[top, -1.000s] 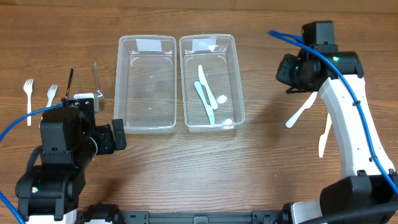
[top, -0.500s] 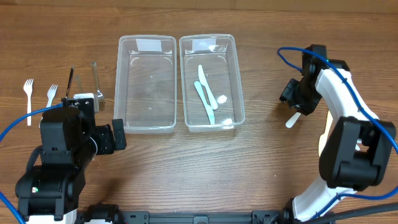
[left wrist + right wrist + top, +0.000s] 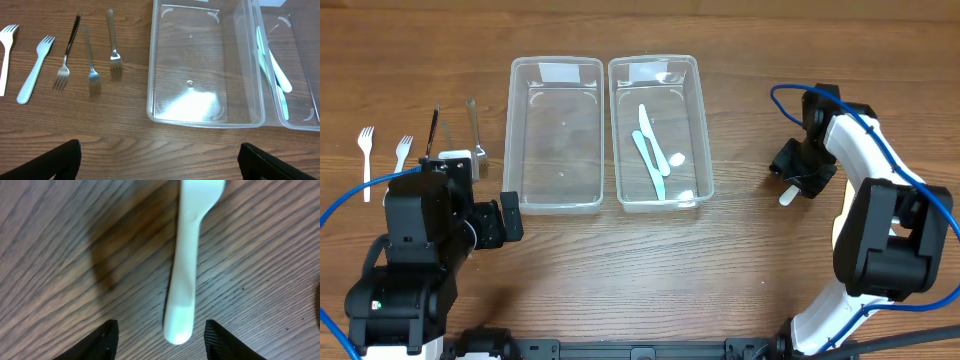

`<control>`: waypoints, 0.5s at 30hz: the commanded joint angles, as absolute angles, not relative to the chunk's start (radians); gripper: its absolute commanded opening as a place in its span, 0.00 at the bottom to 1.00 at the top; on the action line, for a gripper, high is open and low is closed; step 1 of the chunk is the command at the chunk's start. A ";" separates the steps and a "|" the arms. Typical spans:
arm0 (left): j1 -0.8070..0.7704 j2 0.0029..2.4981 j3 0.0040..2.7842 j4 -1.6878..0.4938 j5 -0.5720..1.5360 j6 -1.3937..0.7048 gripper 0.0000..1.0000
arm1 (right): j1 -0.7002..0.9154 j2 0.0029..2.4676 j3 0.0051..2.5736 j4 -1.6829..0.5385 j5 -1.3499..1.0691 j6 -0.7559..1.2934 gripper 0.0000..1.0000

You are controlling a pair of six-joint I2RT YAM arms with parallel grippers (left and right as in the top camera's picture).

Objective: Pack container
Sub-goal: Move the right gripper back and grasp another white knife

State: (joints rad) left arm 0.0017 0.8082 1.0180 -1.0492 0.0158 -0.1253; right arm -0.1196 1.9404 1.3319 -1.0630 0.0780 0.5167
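1. Hovering low, right gripper (image 3: pixel 164 341) stands open, jaws straddling the white utensil (image 3: pixel 184 270) handle end.
2. Utensil lies flat, right of the right tub (image 3: pixel 704 125), well apart.
3. Risk: closing off-centre could flick the thin handle away or pinch only its tip.
4. Left gripper (image 3: pixel 160 165): open, idle.

**Table layout seen from above**

Two clear rectangular plastic containers stand side by side in the upper centre of the frame, their long walls just beside each other. The left-hand container (image 3: pixel 510 135) lies nearer the forks. The right-hand container (image 3: pixel 704 130) holds several pale plastic utensils (image 3: pixel 655 155) lying lengthwise. Left of both, three metal forks (image 3: pixel 90 62) lie in a row, and two white plastic forks (image 3: pixel 404 152) lie beyond them by the left edge. Well apart at middle right lies a slanted white plastic utensil (image 3: pixel 788 194). A cream plastic utensil (image 3: pixel 841 225) lies further right, partly hidden.
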 commanded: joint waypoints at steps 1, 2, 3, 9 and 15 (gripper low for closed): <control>0.006 0.805 1.041 -1.056 0.027 -0.139 1.00 | -0.165 1.941 1.328 -1.061 0.084 0.496 0.57; 0.006 0.805 1.041 -1.056 0.027 -0.139 1.00 | -0.171 1.941 1.328 -1.061 0.084 0.481 0.57; 0.006 0.805 1.041 -1.056 0.027 -0.139 1.00 | -0.175 1.941 1.328 -1.061 0.084 0.468 0.57; 0.006 0.805 1.041 -1.059 0.027 -0.139 1.00 | -0.176 1.942 1.283 -1.013 0.053 0.441 0.57; 0.006 0.805 1.041 -1.059 0.027 -0.139 1.00 | -0.176 1.942 1.164 -0.896 0.019 0.421 0.57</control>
State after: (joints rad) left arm 0.0017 0.8082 1.0180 -1.0592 0.0158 -0.1253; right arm -0.1768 1.9335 1.2121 -0.9245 0.0410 0.4442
